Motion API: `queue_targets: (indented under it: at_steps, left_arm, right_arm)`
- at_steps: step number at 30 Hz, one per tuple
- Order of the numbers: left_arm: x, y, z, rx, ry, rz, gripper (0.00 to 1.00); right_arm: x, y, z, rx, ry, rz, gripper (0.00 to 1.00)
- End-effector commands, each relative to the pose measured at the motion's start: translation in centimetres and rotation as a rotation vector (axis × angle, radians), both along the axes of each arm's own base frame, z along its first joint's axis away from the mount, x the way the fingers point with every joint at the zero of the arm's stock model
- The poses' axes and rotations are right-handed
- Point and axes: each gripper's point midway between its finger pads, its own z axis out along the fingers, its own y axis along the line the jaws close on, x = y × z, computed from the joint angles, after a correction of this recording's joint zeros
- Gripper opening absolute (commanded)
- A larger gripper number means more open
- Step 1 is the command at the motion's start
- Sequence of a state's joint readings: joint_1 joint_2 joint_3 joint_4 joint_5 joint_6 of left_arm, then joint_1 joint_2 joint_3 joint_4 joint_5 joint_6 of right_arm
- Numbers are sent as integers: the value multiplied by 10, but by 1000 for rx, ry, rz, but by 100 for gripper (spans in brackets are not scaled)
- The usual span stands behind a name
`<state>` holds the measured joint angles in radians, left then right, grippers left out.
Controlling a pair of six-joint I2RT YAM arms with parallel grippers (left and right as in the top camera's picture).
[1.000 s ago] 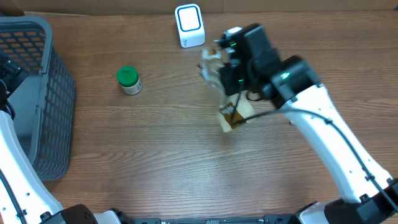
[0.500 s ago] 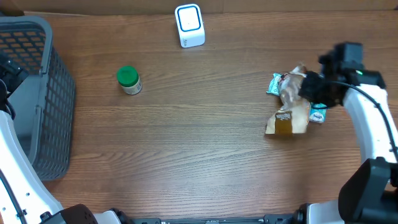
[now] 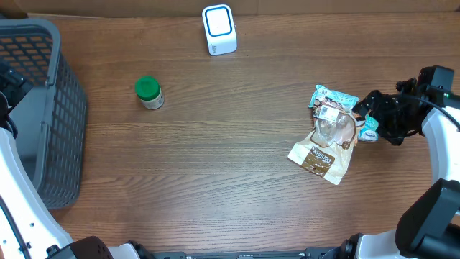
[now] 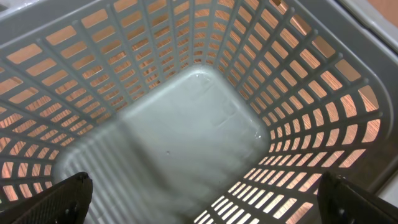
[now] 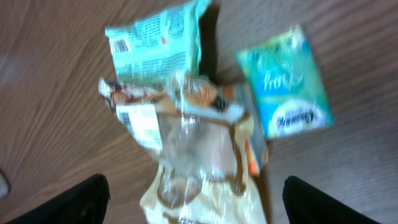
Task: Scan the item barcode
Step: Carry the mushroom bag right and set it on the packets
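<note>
Brown wood table (image 3: 215,173) with long grain lines fills the view from above. A crinkly snack bag (image 3: 321,150), tan at the bottom and see-through on top, lies flat on the right side, touching a shiny teal packet (image 3: 332,96). A small square tissue pack (image 3: 369,130) sits just beside it. The right claw (image 5: 198,198) is open wide over the bag, holding nothing. The white boxy scanner (image 3: 218,29) stands well apart at the back. The left claw (image 4: 205,199) is open over the grey plastic basket (image 4: 155,50) full of little holes.
</note>
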<state>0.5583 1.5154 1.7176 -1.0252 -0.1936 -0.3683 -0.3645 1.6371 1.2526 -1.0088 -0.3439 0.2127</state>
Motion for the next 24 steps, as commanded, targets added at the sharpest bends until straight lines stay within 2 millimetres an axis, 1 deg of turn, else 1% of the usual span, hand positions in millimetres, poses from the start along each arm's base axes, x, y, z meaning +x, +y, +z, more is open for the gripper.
queue_targets:
  at_steps: [1,3,5,8,10,11,15,18,20,24]
  left_arm:
    - [1,2,6,-4,-25,17,100]
    - [1,2,6,-4,-25,17,100]
    - [1,2,6,-4,-25,17,100]
    - [1,2,6,-4,-25,17,100]
    - [1,2,6,-4,-25,17,100]
    - [1,2,6,-4,-26,17,100]
    - [1,2,6,-4,-25,17,100]
    - [1,2,6,-4,-25,17,100]
    - [1,2,6,-4,-26,17,100]
    - [1,2,6,-4,-25,17,100]
  right_arm:
    - [17,15,42,17,-98,46,93]
    - [18,33,52,42,-117,93,96]
    - [19,61,57,68,-133,166,100]
    - [18,96,54,73,-130,263,100]
    - [15,113,50,62,-119,313,100]
    - [13,118,47,44,-109,330,100]
    - [9,120,37,-46,-67,336,100]
    - [10,115,32,-76,-50,281,100]
    - [13,115,31,-81,-63,278,100]
    - [18,104,29,-143,-68,256,100]
